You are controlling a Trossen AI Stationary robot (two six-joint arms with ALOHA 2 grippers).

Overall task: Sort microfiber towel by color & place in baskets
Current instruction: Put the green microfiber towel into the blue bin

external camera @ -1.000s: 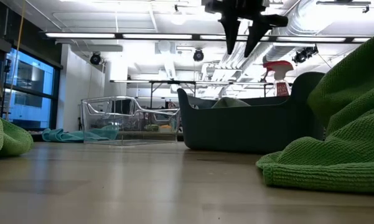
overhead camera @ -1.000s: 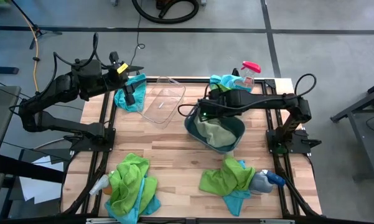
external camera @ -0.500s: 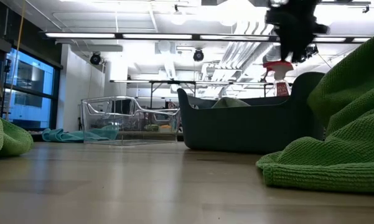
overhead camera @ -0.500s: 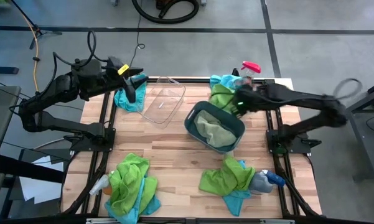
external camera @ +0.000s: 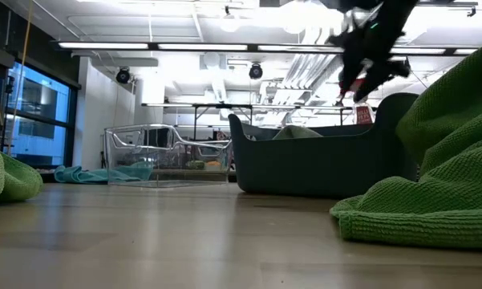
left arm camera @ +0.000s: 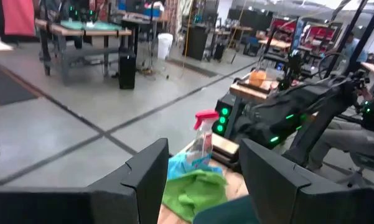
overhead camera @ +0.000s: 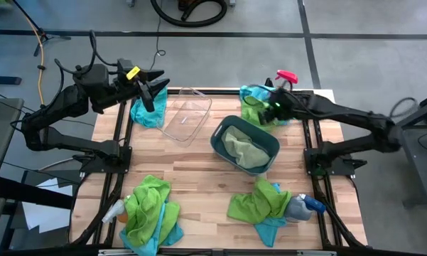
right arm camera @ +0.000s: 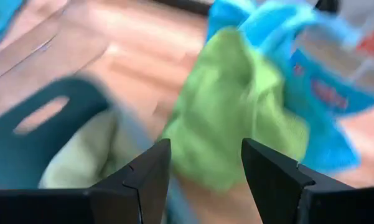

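- right hand: over the far right corner of the bench, above a green towel that lies on a blue towel; fingers apart, nothing between them.
- left hand: raised over the far left of the bench, beside the far edge; fingers apart, holding nothing.
- dark tub: middle of the bench, right of centre; a pale green towel lies inside it.
- clear tub: far side, left of the dark tub and apart from it; no cloth seen inside.
- blue towel at far left: on the bench just left of the clear tub, below the left hand.
- near left pile: green towel over a blue one, with a spray bottle at its left edge.
- near right pile: green towel over a blue one, touching a blue-topped bottle on its right.
- pink-topped bottle: stands at the far right corner, just beside the blue towel there.
- black frame: runs along the left and right sides of the bench.
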